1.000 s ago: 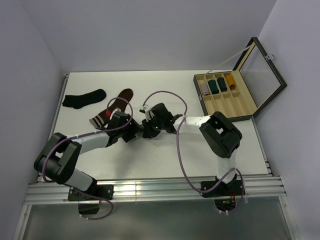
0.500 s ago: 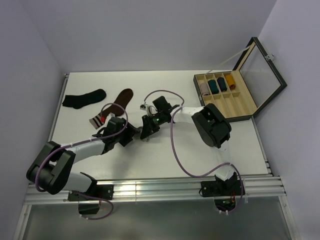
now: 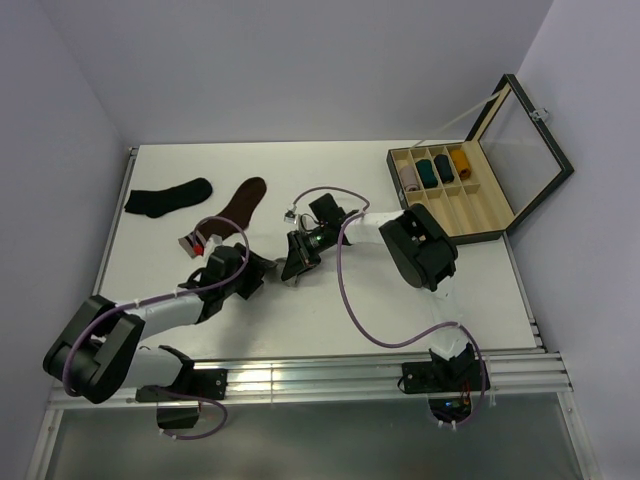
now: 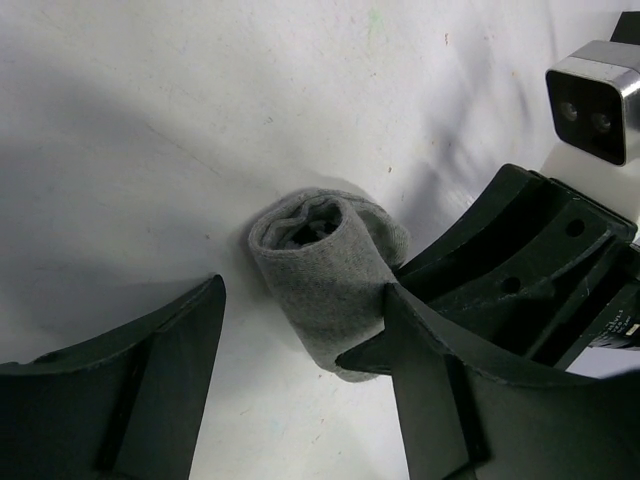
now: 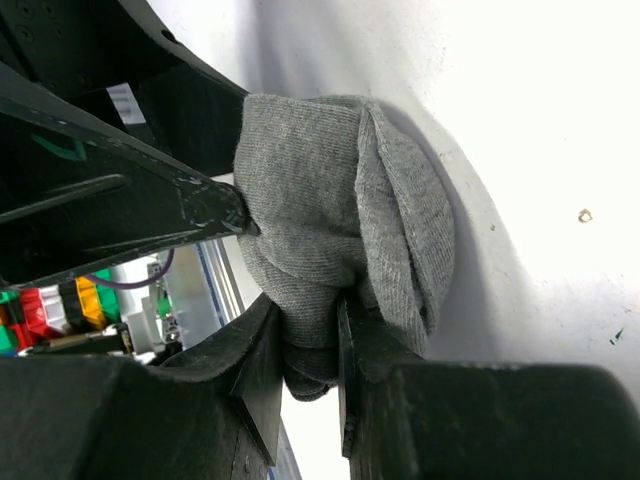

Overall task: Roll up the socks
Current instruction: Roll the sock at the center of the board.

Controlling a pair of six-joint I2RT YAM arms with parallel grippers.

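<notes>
White surface (image 3: 330, 320) is carrying all the action near its middle, where both arms are meeting over the grey sock roll (image 4: 322, 262). Only grey knit is showing, so I can't tell if the pink one is tucked inside. Up close, the right pincer (image 5: 305, 345) is biting down on a fold at one end of the bundle, jaws nearly together with cloth squashed between them. Meanwhile the left pincer (image 4: 300, 300) is sitting wide apart around the roll, one jaw seemingly touching it, the other clear. I'm guessing this thing is handling light, soft and squishy, not slippery, and is wanting to spring loose once released. I'd be gripping across the fat middle, not one loose layer.
</notes>
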